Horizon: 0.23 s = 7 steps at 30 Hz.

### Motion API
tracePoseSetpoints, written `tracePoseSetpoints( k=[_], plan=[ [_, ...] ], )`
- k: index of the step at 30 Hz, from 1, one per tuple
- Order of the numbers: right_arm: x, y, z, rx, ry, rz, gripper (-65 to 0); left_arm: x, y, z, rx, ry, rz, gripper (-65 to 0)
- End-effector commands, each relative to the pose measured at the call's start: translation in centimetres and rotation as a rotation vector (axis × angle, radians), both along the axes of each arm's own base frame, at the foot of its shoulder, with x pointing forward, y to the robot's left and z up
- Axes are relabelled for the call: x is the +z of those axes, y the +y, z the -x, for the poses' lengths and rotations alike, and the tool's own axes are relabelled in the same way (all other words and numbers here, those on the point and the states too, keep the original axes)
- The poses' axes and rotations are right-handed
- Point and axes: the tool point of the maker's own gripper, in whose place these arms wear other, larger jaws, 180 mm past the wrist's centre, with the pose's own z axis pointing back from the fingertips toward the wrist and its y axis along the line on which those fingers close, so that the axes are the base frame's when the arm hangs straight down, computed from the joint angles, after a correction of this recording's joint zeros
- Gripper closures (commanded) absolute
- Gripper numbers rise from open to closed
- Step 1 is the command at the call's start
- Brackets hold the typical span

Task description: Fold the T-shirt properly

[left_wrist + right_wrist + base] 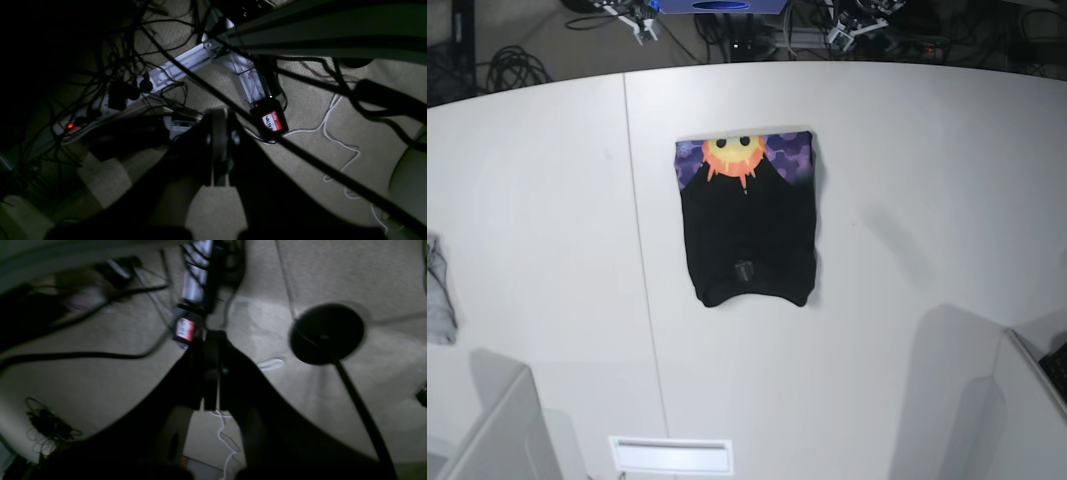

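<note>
The T-shirt (747, 225) lies folded into a compact upright rectangle near the middle of the white counter (907, 150), just right of the seam that runs down the counter top. Most of what shows is plain black cloth. Along its far edge a band of the print is exposed: an orange-yellow sun face on purple honeycomb, with a black point of fabric overlapping the lower part of the sun. A small dark tag sits on the black cloth near the lower edge. The lower corners are rounded and the right edge casts a thin shadow.

A small grey-white cloth (437, 290) rests at the counter's left edge, well apart from the T-shirt. A white slotted panel (672, 455) is set at the near edge of the counter; what it holds, if anything, cannot be made out.

Neither arm reaches over the counter in the base view. The left tool (220, 173) is clenched with its jaws together, empty, hanging over beige carpet (300, 110) strewn with cables, a power strip (100, 106) and a black box with a red label (272, 121). The right tool (211, 403) is likewise clenched on nothing, above the same carpet, near a round black stand base (327, 333) and a white cord (225, 440).
</note>
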Motion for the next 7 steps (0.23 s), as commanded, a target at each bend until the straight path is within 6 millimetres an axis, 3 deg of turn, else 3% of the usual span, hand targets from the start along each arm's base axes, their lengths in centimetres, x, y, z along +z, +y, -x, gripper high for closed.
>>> tracePoseSetpoints(
  k=[1, 7],
  plan=[
    [0.05, -0.53, 0.08, -0.002, -0.003, 0.003, 0.0, 0.07, 0.12, 0.20, -0.005, -0.004, 0.002, 0.0],
    [0.01, -0.71, -0.60, 0.001, -0.013, 0.006, 0.0, 0.06, -0.18, 0.30, -0.005, -0.003, 0.006, 0.0]
  ],
)
